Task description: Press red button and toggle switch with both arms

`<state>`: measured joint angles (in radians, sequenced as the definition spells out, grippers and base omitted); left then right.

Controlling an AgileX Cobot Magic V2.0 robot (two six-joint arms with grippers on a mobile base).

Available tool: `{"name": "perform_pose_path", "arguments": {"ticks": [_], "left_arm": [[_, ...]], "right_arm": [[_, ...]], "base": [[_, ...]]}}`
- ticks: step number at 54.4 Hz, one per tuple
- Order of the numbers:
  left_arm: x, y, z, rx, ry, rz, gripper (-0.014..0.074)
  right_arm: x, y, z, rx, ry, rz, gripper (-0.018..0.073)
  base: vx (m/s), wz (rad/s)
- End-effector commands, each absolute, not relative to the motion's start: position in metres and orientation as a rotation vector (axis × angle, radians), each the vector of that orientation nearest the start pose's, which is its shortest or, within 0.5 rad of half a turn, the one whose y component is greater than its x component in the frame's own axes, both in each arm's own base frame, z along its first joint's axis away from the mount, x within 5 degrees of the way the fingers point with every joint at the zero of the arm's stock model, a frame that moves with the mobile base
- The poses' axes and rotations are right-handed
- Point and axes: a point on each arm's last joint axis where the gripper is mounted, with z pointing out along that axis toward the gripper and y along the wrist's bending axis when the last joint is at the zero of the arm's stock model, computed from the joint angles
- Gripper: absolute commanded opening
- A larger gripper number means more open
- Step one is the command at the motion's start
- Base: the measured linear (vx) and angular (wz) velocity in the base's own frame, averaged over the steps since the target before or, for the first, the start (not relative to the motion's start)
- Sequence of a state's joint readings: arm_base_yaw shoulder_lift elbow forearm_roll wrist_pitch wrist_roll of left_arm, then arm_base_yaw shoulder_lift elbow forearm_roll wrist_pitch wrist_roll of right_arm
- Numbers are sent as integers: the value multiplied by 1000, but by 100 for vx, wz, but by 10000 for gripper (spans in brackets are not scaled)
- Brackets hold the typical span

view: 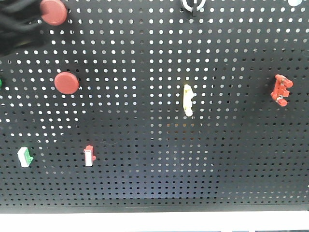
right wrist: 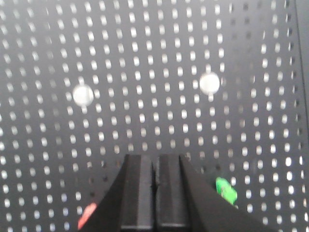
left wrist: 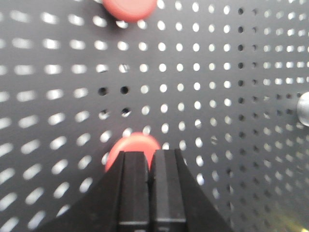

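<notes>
Still short of the red button [left wrist: 133, 143], left jaws sit closed.

Black perforated pegboard [view: 154, 183] with buttons and switches mounted on it.
Around the pale yellow lever [view: 188, 100]: toggle switch [view: 193, 5] straight above, red pronged clip [view: 281, 90] right, smaller red disc [view: 66, 82] left, red button [view: 53, 11] upper left, red-and-white switch [view: 89, 155] and green-and-white switch [view: 24, 157] lower left.

A black perforated pegboard [view: 231, 159] fills nearly the whole frame. Light shines white through its holes across the upper part, while the holes toward the bottom look dark. A pale white strip [view: 154, 220] runs along the bottom edge.
</notes>
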<state>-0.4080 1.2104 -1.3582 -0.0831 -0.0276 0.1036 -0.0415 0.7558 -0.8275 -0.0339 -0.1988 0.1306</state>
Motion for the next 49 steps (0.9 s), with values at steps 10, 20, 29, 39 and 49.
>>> {"name": "perform_pose_path", "arguments": {"ticks": [10, 20, 29, 39, 49], "left_arm": [[252, -111, 523, 254, 1185, -344, 2], [262, -115, 517, 256, 1198, -342, 2], [265, -116, 514, 258, 1212, -340, 2], [244, -114, 526, 269, 1180, -366, 2], [207, -99, 541, 291, 1204, -366, 2]], "right_arm": [[143, -5, 458, 64, 1075, 55, 0], [143, -5, 458, 64, 1075, 55, 0], [142, -5, 458, 64, 1073, 55, 0], [142, -5, 458, 64, 1071, 55, 0], [142, -4, 458, 37, 1073, 36, 0]], "base": [[0, 0], [0, 0], [0, 0], [0, 0], [0, 0]]}}
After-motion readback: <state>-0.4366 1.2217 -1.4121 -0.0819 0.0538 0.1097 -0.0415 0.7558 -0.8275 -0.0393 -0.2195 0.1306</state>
